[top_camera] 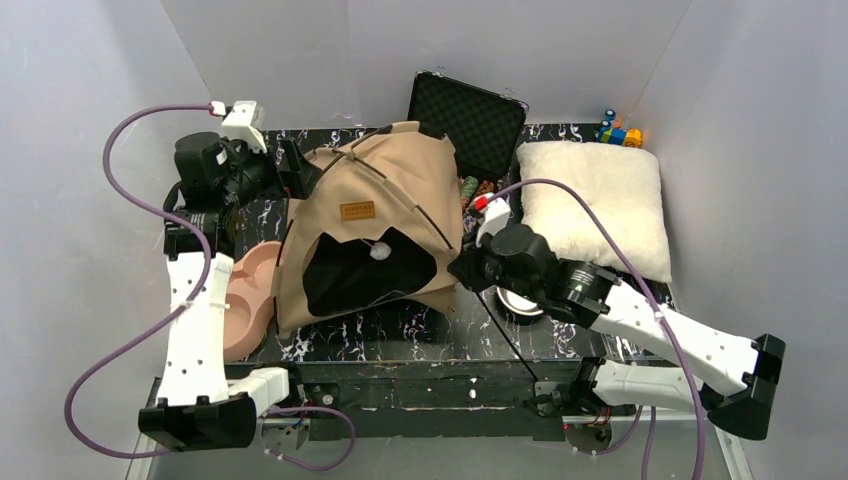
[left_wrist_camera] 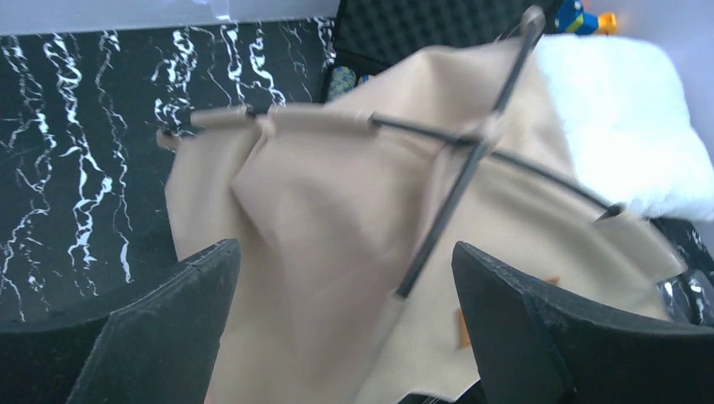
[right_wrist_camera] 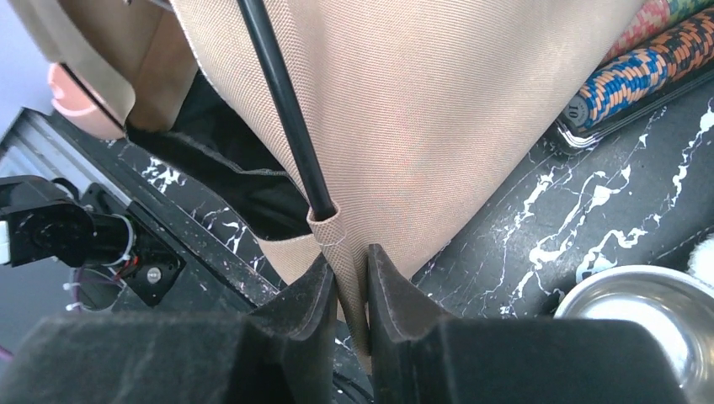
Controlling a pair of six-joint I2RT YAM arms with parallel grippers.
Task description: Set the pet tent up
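Watching from overhead, I see the tent (top_camera: 370, 230) standing half-raised and lopsided in the middle of the worktop (top_camera: 400, 335), its dark entrance facing 6 o'clock. My right gripper (right_wrist_camera: 352, 278) is clamped on the tent's fabric at its 4 o'clock corner, on the sleeve that a black pole (right_wrist_camera: 282, 101) runs into. My left gripper (left_wrist_camera: 345, 252) hangs at the tent's 10 o'clock side, spread wide and holding nothing. A white cushion (top_camera: 595, 200) lies at 2 o'clock, a black case (top_camera: 468, 115) at 12, a pink dish (top_camera: 250, 295) at 8.
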